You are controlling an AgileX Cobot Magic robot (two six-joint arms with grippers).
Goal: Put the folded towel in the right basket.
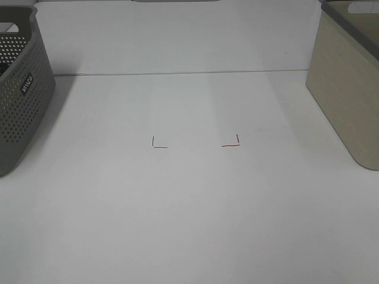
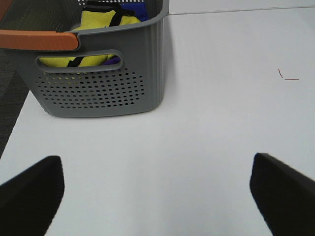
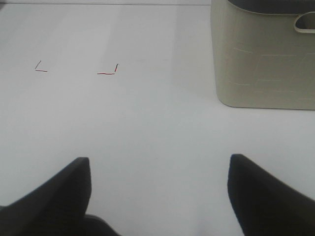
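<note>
No folded towel shows on the table in any view. The beige right basket stands at the table's right edge and also shows in the right wrist view; its inside is hidden. My left gripper is open and empty above the bare table, short of the grey basket. My right gripper is open and empty above the table, short of the beige basket. Neither gripper appears in the exterior high view.
A grey perforated basket stands at the left edge; the left wrist view shows its wall and yellow and blue cloth inside. Two red corner marks lie mid-table on the white table.
</note>
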